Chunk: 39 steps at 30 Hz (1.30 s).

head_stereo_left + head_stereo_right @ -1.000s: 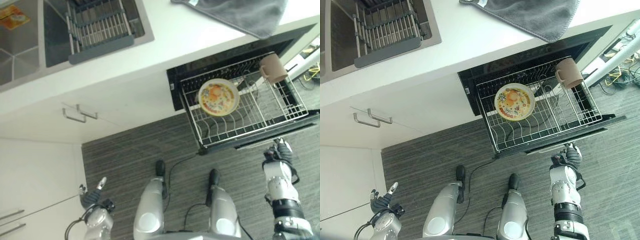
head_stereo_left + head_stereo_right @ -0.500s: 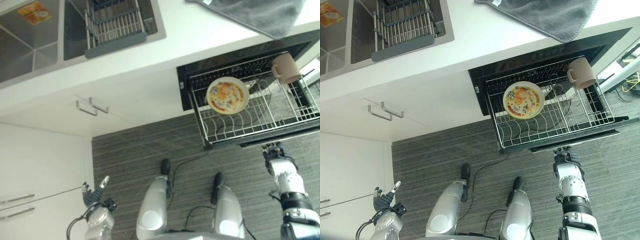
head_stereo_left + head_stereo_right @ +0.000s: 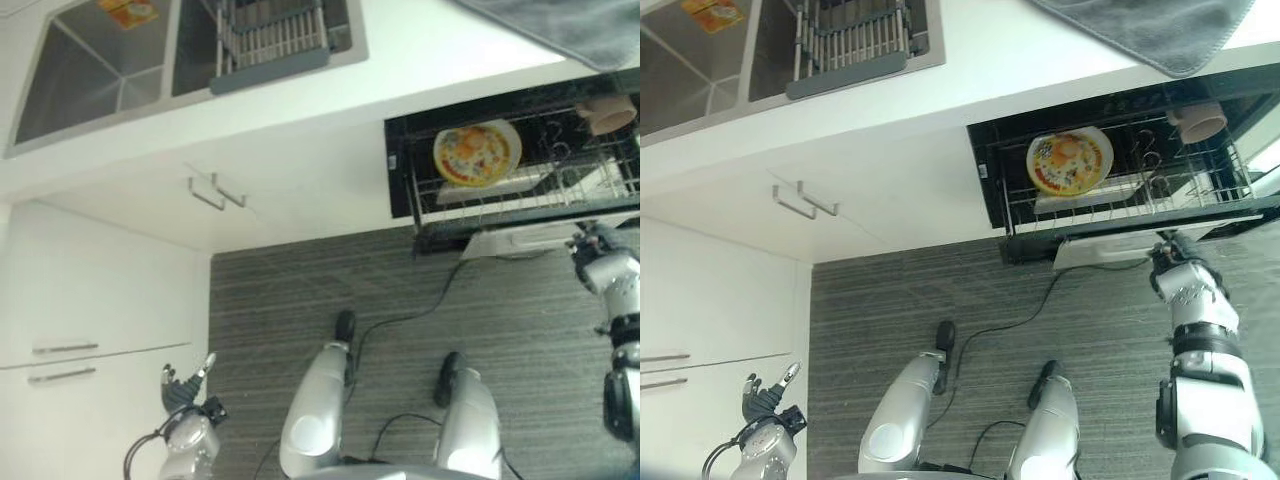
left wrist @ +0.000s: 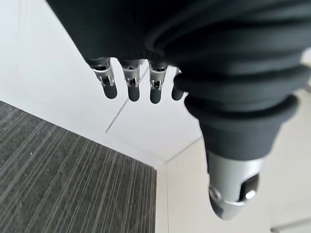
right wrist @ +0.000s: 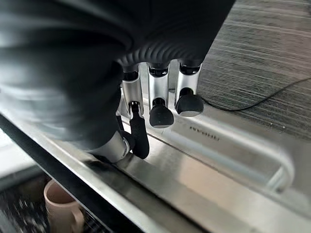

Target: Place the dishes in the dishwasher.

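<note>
Dishwasher (image 3: 990, 190): built in under the white desk (image 3: 970, 70), cavity open, wire rack (image 3: 1140, 195) most of the way inside.

Plate (image 3: 1070, 160): round, yellow and orange print, standing tilted on edge in the rack's left part.

Mug (image 3: 1197, 122): pinkish-brown, lying toward the rack's right rear corner; also seen in the right wrist view (image 5: 60, 206) past the door's edge.

Dishwasher door (image 5: 228, 160): brushed steel with a bar handle (image 5: 272, 167), upright at the rack front and sliding in with the rack.

Right hand (image 3: 1180, 270): at the door's front edge. In its wrist view the fingers (image 5: 160, 114) are mostly curled shut, dark tips resting on or just above the steel panel, thumb lying along the door's upper edge. They are curled round nothing and hold nothing.

Left hand (image 3: 185, 380): low at the robot's side beside the white cabinet fronts, well apart from the dishwasher. Fingers (image 4: 133, 87) hang relaxed and empty.

Other items: sink (image 3: 100, 60) with a drying rack (image 3: 270, 40) set in it; grey towel (image 3: 1150, 30) on the desk above the dishwasher.

Step in hand (judged): both dishes are loaded, so the work appears to be the closing stage, rack and door sliding in together.

Next move (judged): a steady push with the right hand against the door panel or handle, with the rack sliding fully in along with the door.
</note>
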Tool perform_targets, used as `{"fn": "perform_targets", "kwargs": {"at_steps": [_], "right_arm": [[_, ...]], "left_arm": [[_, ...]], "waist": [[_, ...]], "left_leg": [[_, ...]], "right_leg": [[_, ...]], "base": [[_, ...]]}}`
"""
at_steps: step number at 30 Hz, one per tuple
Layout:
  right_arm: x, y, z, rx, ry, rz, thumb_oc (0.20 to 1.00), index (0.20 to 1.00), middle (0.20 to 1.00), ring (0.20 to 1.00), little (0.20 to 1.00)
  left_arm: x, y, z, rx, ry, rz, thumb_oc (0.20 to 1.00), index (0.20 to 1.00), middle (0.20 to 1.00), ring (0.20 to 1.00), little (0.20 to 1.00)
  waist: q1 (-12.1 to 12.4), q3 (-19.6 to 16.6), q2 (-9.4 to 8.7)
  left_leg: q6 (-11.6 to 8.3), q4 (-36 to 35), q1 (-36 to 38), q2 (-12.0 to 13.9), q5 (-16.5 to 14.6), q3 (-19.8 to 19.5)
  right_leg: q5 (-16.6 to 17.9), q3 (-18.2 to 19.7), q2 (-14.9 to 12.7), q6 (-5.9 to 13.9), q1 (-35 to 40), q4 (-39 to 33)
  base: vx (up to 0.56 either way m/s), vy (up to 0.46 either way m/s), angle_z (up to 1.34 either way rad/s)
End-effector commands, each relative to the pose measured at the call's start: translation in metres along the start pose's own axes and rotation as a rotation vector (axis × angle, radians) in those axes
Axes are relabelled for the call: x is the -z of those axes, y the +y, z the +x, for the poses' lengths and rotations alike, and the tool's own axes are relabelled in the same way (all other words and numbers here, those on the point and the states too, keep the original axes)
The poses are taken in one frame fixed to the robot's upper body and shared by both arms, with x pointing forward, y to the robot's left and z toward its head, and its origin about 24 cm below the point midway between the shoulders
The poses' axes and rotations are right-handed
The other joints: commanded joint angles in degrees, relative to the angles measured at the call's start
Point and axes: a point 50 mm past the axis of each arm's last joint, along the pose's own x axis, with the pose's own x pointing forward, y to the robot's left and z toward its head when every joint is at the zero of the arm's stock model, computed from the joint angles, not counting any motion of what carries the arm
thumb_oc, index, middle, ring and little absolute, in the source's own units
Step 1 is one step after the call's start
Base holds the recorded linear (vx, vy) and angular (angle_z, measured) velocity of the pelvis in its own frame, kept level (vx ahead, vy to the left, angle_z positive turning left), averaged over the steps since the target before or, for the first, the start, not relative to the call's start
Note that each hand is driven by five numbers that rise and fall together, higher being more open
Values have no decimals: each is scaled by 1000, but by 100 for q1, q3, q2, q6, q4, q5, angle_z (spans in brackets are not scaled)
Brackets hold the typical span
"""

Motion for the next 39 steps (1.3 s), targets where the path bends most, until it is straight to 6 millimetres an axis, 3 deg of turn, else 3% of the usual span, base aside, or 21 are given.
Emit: {"fn": "perform_targets", "kwargs": {"at_steps": [1, 4, 5, 10, 11, 12, 14, 19, 20, 23, 27, 30, 32, 33, 35, 36, 37, 39], "right_arm": [[-39, 55, -11, -223, -111, -85, 200, 200, 200, 200, 200], [-53, 67, -13, -222, -127, -149, 200, 200, 200, 200, 200], [-60, 69, -14, -209, -137, -168, 200, 200, 200, 200, 200], [-92, 76, -21, -160, -224, -210, 200, 200, 200, 200, 200], [-117, 80, -29, -130, -298, -211, 200, 200, 200, 200, 200], [-121, 80, -30, -129, -308, -210, 200, 200, 200, 200, 200], [-166, 85, -50, -91, -441, -212, 200, 200, 200, 200, 200], [-202, 92, -74, -54, -552, -249, 200, 200, 200, 200, 200], [-210, 90, -79, -44, -573, -244, 200, 200, 200, 200, 200], [-215, 81, -80, -32, -571, -227, 200, 200, 200, 200, 200], [-204, 69, -69, -14, -510, -247, 200, 200, 200, 200, 200], [-185, 58, -54, -9, -428, -264, 200, 200, 200, 200, 200], [-168, 50, -43, -20, -357, -259, 200, 200, 200, 200, 200], [-144, 40, -30, -19, -290, -268, 200, 200, 200, 200, 200], [-121, 27, -19, 5, -232, -337, 200, 200, 200, 200, 200], [-92, 11, -7, 4, -158, -346, 1000, 1000, 1000, 1000, 1000], [-78, 5, -3, -10, -128, -366, 1000, 1000, 1000, 1000, 1000], [-25, -9, 8, -92, -68, -407, 1000, 1000, 1000, 1000, 1000]], "left_arm": [[-17, 29, 10, -28, -73, 114, 1000, 1000, 1000, 1000, 1000], [-16, 34, 10, -19, -68, 132, 1000, 1000, 1000, 1000, 1000], [-15, 37, 10, -17, -64, 142, 1000, 1000, 1000, 1000, 1000], [-9, 49, 8, -15, -43, 147, 1000, 1000, 1000, 1000, 1000], [-8, 59, 9, -16, -36, 149, 1000, 1000, 1000, 1000, 1000], [-8, 60, 9, -19, -34, 147, 1000, 1000, 1000, 1000, 1000], [-8, 77, 12, -18, -12, 181, 1000, 1000, 1000, 1000, 1000], [-2, 101, 10, -33, 32, 242, 1000, 1000, 1000, 1000, 1000], [-5, 107, 11, -37, 31, 255, 1000, 1000, 1000, 1000, 1000], [-11, 114, 12, -26, 5, 264, 1000, 1000, 1000, 1000, 1000], [-17, 116, 13, -11, -27, 275, 1000, 1000, 1000, 1000, 1000], [-18, 117, 14, -8, -37, 281, 1000, 1000, 1000, 1000, 1000], [-20, 115, 15, -3, -44, 282, 1000, 1000, 1000, 1000, 1000], [-21, 112, 16, 4, -53, 275, 1000, 1000, 1000, 1000, 1000], [-23, 107, 18, 11, -62, 264, 1000, 1000, 1000, 1000, 1000], [-24, 100, 19, 21, -75, 257, 1000, 1000, 1000, 1000, 1000], [-24, 98, 19, 22, -79, 253, 1000, 1000, 1000, 1000, 1000], [-30, 91, 22, 20, -100, 228, 1000, 1000, 1000, 1000, 1000]], "waist": [[233, -173, -118], [360, -137, 3], [435, -131, 47], [641, -121, 287], [779, -157, 398], [790, -158, 411], [1020, -256, 479], [1164, -367, 437], [1197, -407, 364], [1225, -419, 243], [1264, -430, 96], [1272, -433, 17], [1267, -429, -21], [1247, -404, -39], [1212, -367, -55], [1167, -311, -73], [1151, -289, -82], [1058, -171, -118]], "left_leg": [[-25, 406, -120, -58, -461, -200], [1, 524, -260, -189, -503, -234], [-12, 568, -249, -262, -643, -258], [3, 416, -264, -434, -516, -367], [0, 257, -246, -517, -398, -416], [0, 239, -244, -527, -385, -426], [-14, 87, -237, -604, -249, -543], [-44, 79, -212, -592, -194, -570], [-38, 61, -199, -565, -182, -562], [-25, 109, -206, -540, -198, -572], [-6, 208, -219, -527, -259, -616], [-22, 258, -232, -482, -297, -607], [-28, 257, -236, -444, -293, -582], [-23, 244, -234, -415, -288, -563], [-9, 236, -244, -391, -289, -544], [17, 218, -249, -361, -284, -540], [24, 208, -251, -349, -282, -530], [54, 197, -285, -314, -280, -494]], "right_leg": [[-170, -154, 22, -275, 243, -18], [-298, -122, -130, -266, 54, 311], [-500, -88, -207, -225, 55, 450], [-649, -95, -383, -165, 15, 629], [-701, -156, -454, -127, 76, 607], [-705, -168, -463, -122, 86, 601], [-730, -351, -560, -64, 263, 488], [-710, -542, -570, -56, 487, 382], [-680, -610, -574, -32, 581, 307], [-619, -686, -554, 2, 720, 196], [-539, -736, -476, 22, 880, 9], [-473, -792, -393, 23, 1034, -212], [-431, -808, -362, 43, 1078, -307], [-394, -813, -332, 54, 1108, -392], [-360, -810, -312, 74, 1124, -469], [-309, -801, -269, 81, 1140, -559], [-292, -797, -248, 86, 1156, -604], [-209, -772, -164, 104, 1188, -782]], "base": [[74, 33, 13], [102, 32, 23], [178, 15, 20], [125, 35, 13], [105, 5, 23], [134, -31, 36], [136, -73, 37], [131, -21, 34], [117, -47, 4], [97, -78, 6], [57, -85, 2], [28, -63, -2], [-2, -45, -3], [-16, -38, -2], [-50, -44, -5], [-83, -54, -9], [-107, -62, -7], [-132, -70, -9]]}}
